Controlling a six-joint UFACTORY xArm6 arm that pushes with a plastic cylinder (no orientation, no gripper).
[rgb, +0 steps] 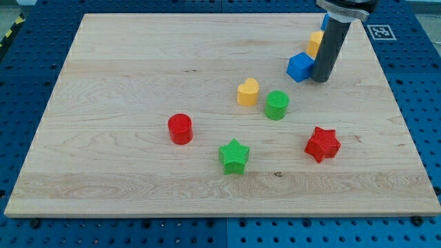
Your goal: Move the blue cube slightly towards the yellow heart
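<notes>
The blue cube sits on the wooden board at the view's upper right. My tip is right against the cube's right side, touching or nearly touching it. The yellow heart lies to the lower left of the cube, near the board's middle. The rod rises from the tip toward the view's top and hides part of the blocks behind it.
A yellow block and a sliver of another blue block sit behind the rod. A green cylinder stands right of the heart. A red cylinder, a green star and a red star lie lower down.
</notes>
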